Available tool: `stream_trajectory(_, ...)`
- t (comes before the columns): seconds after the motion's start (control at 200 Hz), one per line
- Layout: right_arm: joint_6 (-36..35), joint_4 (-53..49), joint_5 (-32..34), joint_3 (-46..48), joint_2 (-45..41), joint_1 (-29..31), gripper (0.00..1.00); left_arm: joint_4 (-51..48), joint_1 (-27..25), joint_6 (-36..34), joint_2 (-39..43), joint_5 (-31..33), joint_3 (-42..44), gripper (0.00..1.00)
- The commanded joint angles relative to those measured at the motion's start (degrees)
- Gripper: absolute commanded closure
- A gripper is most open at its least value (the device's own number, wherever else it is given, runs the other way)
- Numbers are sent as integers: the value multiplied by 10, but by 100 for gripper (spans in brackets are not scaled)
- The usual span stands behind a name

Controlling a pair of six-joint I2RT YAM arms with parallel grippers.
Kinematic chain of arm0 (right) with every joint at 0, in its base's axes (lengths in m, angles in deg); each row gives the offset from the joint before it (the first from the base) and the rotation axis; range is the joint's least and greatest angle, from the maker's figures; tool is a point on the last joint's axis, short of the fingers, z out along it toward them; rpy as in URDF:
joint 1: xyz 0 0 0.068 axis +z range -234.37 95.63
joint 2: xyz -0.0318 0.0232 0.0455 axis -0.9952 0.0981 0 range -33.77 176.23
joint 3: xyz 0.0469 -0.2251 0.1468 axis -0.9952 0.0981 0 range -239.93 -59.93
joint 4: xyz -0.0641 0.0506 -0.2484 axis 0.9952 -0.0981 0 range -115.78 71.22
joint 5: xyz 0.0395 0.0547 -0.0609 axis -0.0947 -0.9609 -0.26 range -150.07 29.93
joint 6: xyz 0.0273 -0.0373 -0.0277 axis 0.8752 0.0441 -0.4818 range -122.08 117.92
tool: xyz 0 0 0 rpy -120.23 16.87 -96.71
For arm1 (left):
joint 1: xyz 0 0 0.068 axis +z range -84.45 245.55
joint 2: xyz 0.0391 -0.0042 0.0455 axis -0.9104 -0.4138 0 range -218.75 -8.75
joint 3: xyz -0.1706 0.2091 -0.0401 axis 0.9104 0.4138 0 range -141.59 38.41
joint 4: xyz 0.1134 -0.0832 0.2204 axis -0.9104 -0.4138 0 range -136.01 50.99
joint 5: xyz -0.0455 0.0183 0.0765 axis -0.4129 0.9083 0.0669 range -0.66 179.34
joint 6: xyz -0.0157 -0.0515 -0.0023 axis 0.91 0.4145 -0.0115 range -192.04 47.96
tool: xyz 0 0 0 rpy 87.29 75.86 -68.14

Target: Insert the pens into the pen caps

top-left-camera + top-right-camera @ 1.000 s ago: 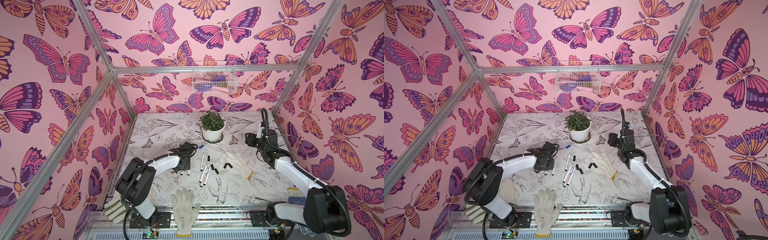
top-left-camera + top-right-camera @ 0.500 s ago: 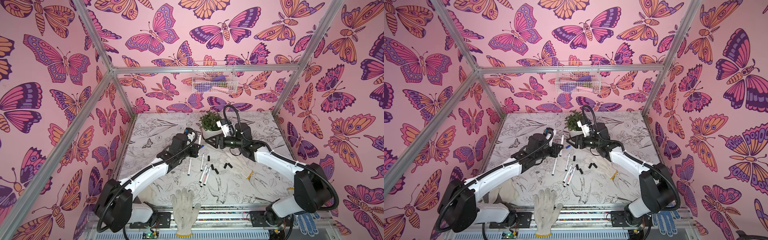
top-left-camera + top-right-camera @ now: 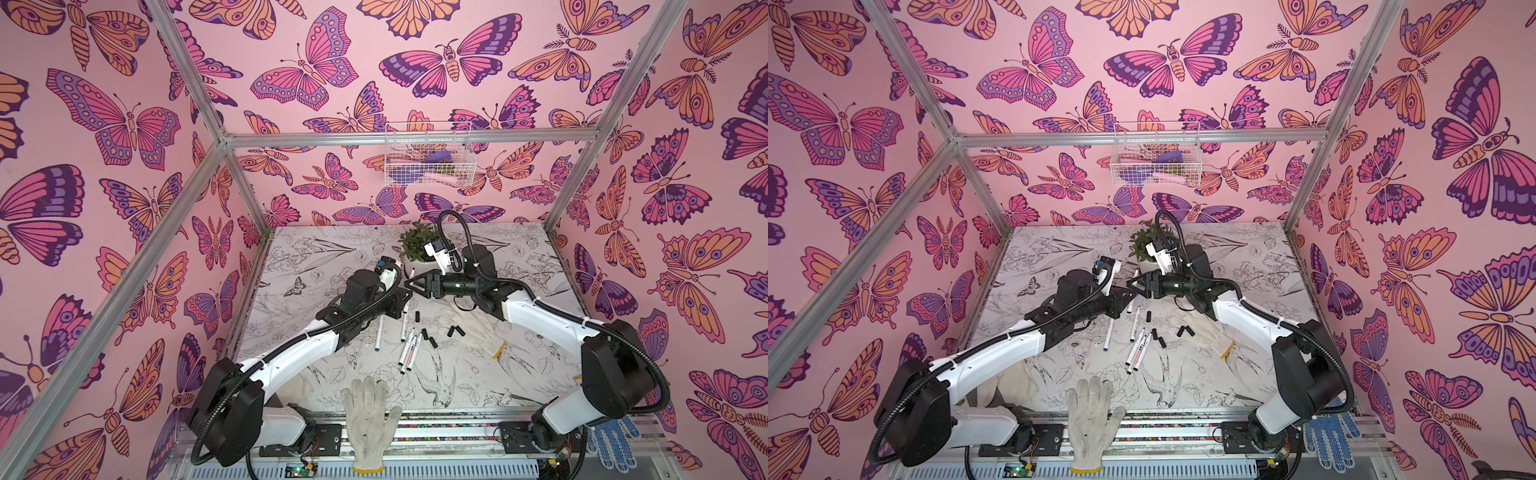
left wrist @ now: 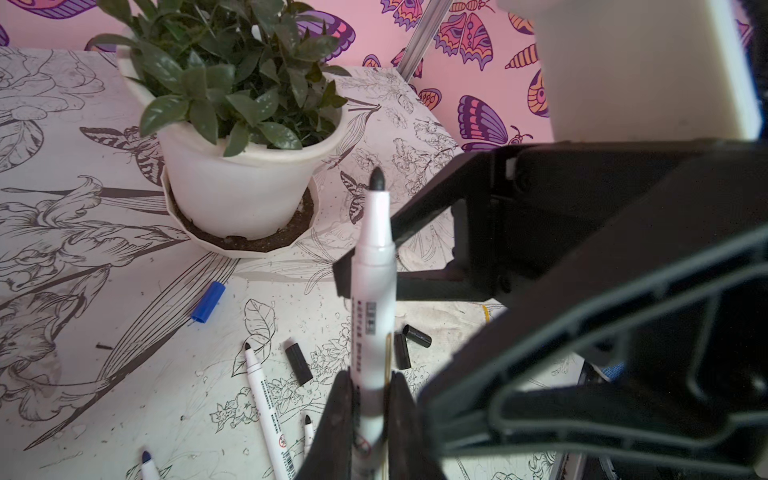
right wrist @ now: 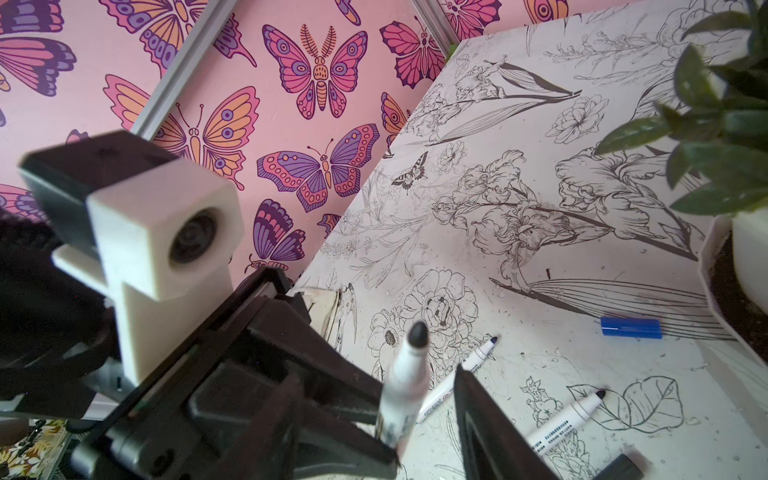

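My left gripper (image 4: pixel 371 376) is shut on a white pen (image 4: pixel 372 266) and holds it up above the table, black tip bare. My right gripper (image 5: pixel 399 386) stands open around that pen (image 5: pixel 405 386), with a gap at one finger (image 5: pixel 478 415). In both top views the two grippers (image 3: pixel 405 293) (image 3: pixel 1136 286) meet mid-table in front of the plant. More pens (image 3: pixel 409 343) (image 3: pixel 1108 334) and several black pen caps (image 3: pixel 424 334) (image 3: pixel 1148 316) lie below. A blue cap (image 4: pixel 208 306) (image 5: pixel 631 327) rests near the pot.
A potted plant (image 3: pixel 417 249) stands at the back centre. A white glove (image 3: pixel 473 328) lies right of the caps, another (image 3: pixel 370 419) at the front edge, a blue-dotted one (image 3: pixel 613 442) front right. A wire basket (image 3: pixel 428 156) hangs on the back wall.
My left gripper rose from the table with the pen. The right arm swung in from the right to it, and its jaws have narrowed around the pen.
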Motion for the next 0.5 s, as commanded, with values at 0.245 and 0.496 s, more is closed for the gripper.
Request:
stream_trajectory(0.245,26,25,9,-5,2,4,70,59,-22,20,1,17,12,100)
stream_trajectory(0.496,68,54,0,-6,28,4,100,76,-25,31,-10,23,21,99)
